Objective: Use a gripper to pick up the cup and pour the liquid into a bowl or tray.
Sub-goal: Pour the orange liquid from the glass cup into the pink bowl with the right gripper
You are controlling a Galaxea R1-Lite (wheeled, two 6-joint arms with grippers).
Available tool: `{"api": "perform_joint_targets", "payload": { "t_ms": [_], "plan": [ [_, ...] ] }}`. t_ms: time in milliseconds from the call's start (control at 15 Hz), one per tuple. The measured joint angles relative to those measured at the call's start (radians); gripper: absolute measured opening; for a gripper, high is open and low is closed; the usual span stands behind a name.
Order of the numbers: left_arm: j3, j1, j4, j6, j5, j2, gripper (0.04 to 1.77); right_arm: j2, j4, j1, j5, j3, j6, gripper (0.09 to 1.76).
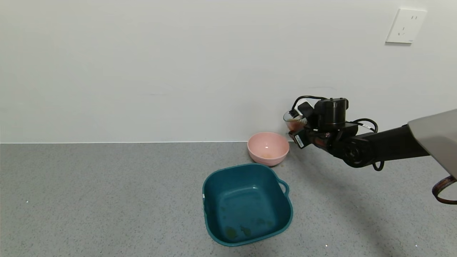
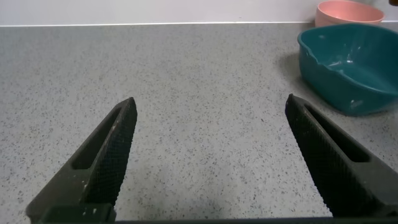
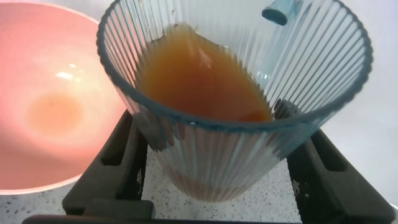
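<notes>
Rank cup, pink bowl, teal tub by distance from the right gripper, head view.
1. Cup: held in the right gripper, raised by the wall.
2. Pink bowl: just below and to its left.
3. Teal tub: farthest, in front of the bowl.

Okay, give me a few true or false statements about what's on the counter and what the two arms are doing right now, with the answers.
1. The right gripper holds the cup clear of the counter. True.
2. The cup is empty. False: brown liquid is still in it.
3. The cup is beside the pink bowl. True.
4. The teal tub sits between the pink bowl and the wall. False: the tub is nearer the robot.
5. The left gripper grips the tub. False: it is open, holding nothing.
</notes>
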Motion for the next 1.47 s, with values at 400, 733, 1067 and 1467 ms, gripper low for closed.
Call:
{"api": "perform_joint_targets", "payload": {
  "t_ms": [400, 733, 1067, 1467],
  "plan": [
    [0.0, 0.0, 0.0, 0.0, 0.0, 0.0, 1.72, 0.039, 0.063, 0.02, -0.019, -0.063, -0.084, 1.32],
    [0.0, 0.0, 0.0, 0.0, 0.0, 0.0, 1.72, 0.064, 0.184, 0.043, -0.081, -0.149, -0.176, 1.32],
    [0.0, 0.0, 0.0, 0.0, 0.0, 0.0, 1.72, 0.085, 0.339, 0.064, -0.141, -0.244, -0.245, 1.32],
    [0.0, 0.0, 0.0, 0.0, 0.0, 0.0, 1.72, 0.115, 0.498, 0.081, -0.207, -0.353, -0.317, 1.32]
  ]
}}
